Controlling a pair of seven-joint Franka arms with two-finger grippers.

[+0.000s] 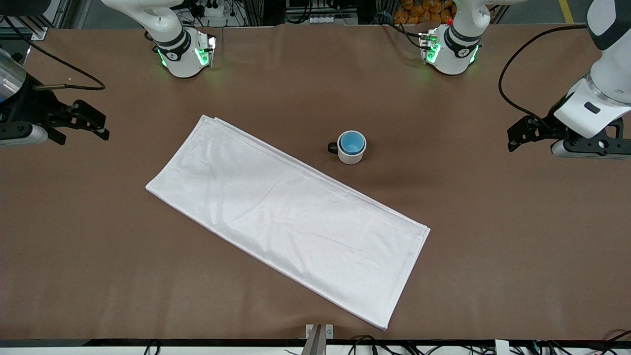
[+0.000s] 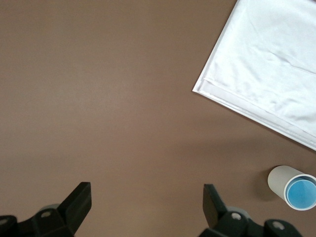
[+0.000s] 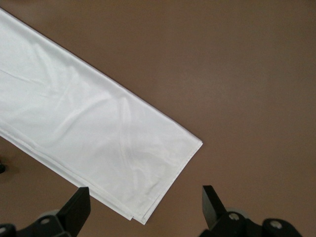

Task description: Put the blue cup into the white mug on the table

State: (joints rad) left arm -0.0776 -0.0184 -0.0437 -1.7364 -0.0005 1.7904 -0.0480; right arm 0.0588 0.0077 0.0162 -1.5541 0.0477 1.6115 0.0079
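The blue cup (image 1: 351,143) sits upright inside the white mug (image 1: 351,157), which stands on the brown table (image 1: 493,222) near its middle, beside the cloth's long edge. The mug's black handle points toward the right arm's end. In the left wrist view the mug (image 2: 277,178) shows with the blue cup (image 2: 301,194) in it. My left gripper (image 1: 512,139) is open and empty over the table at the left arm's end, apart from the mug; its fingers frame bare table (image 2: 147,203). My right gripper (image 1: 102,127) is open and empty at the right arm's end (image 3: 145,205).
A large white cloth (image 1: 286,217) lies flat and slantwise across the middle of the table, nearer to the front camera than the mug. Its corner shows in the left wrist view (image 2: 261,64) and in the right wrist view (image 3: 89,123). Both arm bases stand along the table's edge farthest from the camera.
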